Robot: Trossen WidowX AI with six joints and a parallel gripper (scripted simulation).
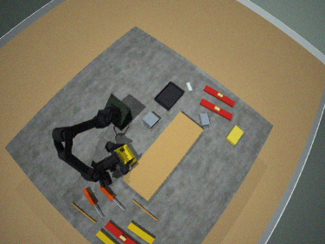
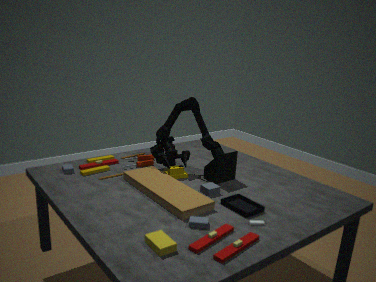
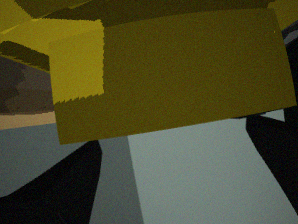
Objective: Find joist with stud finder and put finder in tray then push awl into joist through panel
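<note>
The yellow stud finder [image 1: 125, 155] [image 2: 176, 173] [image 3: 190, 70] is beside the long edge of the tan floor panel [image 1: 166, 156] [image 2: 170, 192], on the arm's side; whether it touches the panel I cannot tell. My gripper [image 1: 118, 160] [image 2: 175, 164] [image 3: 174, 134] is open around or just above the stud finder, which fills the upper wrist view. The black tray [image 1: 169, 95] [image 2: 242, 205] is empty. Two orange-handled tools [image 1: 89, 195] [image 1: 106, 193] with grey shafts lie beyond the panel's near end; which is the awl I cannot tell. The joist is hidden.
Grey blocks [image 1: 151, 118] [image 1: 204, 119] lie between tray and panel and at the panel's end. Red levels [image 1: 219, 96] [image 1: 216, 109], a yellow block [image 1: 234, 135] and a white piece [image 1: 189, 86] lie beyond. Thin sticks [image 1: 84, 212] [image 1: 145, 209] flank the orange-handled tools.
</note>
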